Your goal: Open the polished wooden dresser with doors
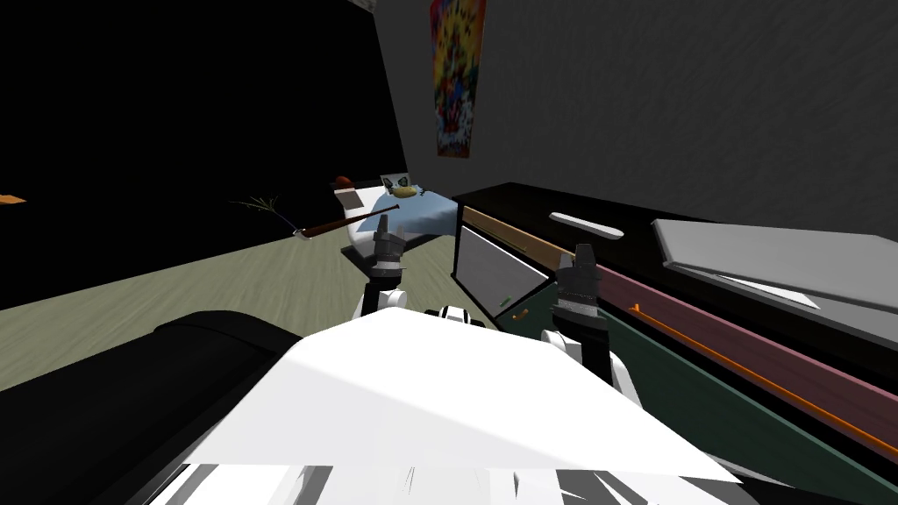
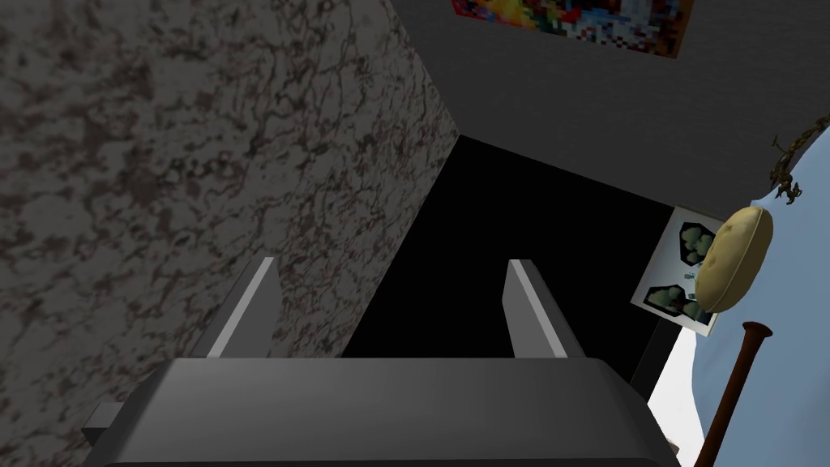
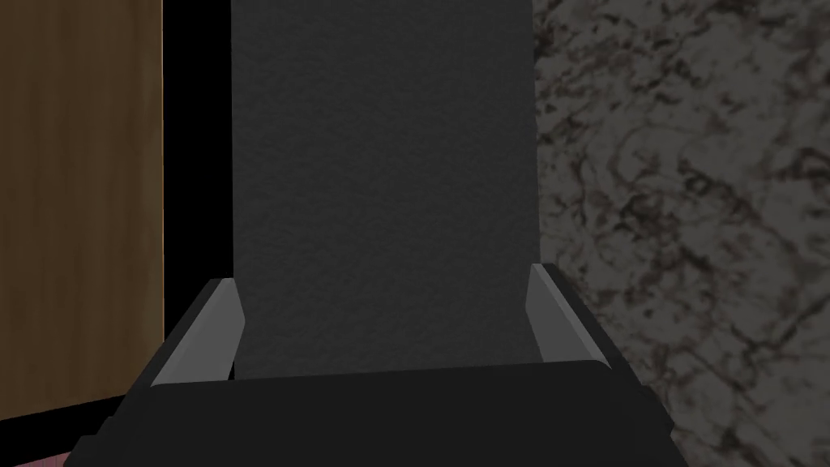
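Looking down from the head camera at a long low dresser (image 1: 684, 386) with a black top and a front in brown, dusty-pink and dark-green bands, stretching from one to four o'clock. Standing out from its far end at one o'clock, a flat grey panel (image 1: 495, 263), possibly a door already swung out, though hard to tell from here. Hovering near it, the right gripper (image 1: 584, 252), close to a short orange handle (image 1: 519, 313) but holding nothing; the left gripper (image 1: 388, 230) up at twelve o'clock, off the dresser. Judged barely begun at best: no handle held, green front shut, the pulling left to do. Nothing of the inside visible; on top, a slim white bar (image 1: 586, 225) and a flat grey slab (image 1: 772, 254).

Turning to the left wrist: blades spread wide, empty, aimed past a marbled grey ceiling (image 2: 162, 162) toward a black area (image 2: 502, 243), with a round tan cushion (image 2: 733, 259) and a dark-brown bat (image 2: 733, 381) beyond one blade.

Turning to the right wrist: blades wide apart, gripping nothing, a flat dark-grey surface (image 3: 381, 162) between them and a brown wood-grain panel (image 3: 81, 203) beyond one.
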### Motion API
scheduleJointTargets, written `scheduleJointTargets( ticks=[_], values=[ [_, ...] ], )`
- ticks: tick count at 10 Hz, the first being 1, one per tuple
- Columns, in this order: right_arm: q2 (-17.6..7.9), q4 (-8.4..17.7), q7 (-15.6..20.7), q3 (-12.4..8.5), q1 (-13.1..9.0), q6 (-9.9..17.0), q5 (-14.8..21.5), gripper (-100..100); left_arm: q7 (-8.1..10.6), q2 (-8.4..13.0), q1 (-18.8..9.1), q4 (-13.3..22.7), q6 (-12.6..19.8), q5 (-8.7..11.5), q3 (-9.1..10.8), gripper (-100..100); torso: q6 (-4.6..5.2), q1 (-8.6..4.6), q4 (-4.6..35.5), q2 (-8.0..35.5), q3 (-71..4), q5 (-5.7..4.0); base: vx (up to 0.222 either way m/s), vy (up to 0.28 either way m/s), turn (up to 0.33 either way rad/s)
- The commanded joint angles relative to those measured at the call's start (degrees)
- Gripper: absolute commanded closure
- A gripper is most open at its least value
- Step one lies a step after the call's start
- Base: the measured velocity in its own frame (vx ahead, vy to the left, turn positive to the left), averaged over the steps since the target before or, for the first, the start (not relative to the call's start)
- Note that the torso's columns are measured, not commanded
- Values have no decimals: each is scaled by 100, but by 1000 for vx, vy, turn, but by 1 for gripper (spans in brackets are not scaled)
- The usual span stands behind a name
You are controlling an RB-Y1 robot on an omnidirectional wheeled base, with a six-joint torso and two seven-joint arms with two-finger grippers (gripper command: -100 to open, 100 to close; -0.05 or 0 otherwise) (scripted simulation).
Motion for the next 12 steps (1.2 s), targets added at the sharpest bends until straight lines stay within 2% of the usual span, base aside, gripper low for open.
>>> scheduleJointTargets(
  ticks=[1, 12],
  values=[
    [-374, 82, 331, -168, 103, -58, 332, -100, 0, 0, 0, 0, 0, 0, 0, 0, 0, 1, 0, 0, 0, 0, 7, 39, 24],
    [-2206, 468, 2049, -1138, 693, -353, 2135, -100, 0, 0, 0, 0, 0, 0, 0, 0, 0, -1, -1, -3, -2, 0, 7, 48, 34]
  ],
)
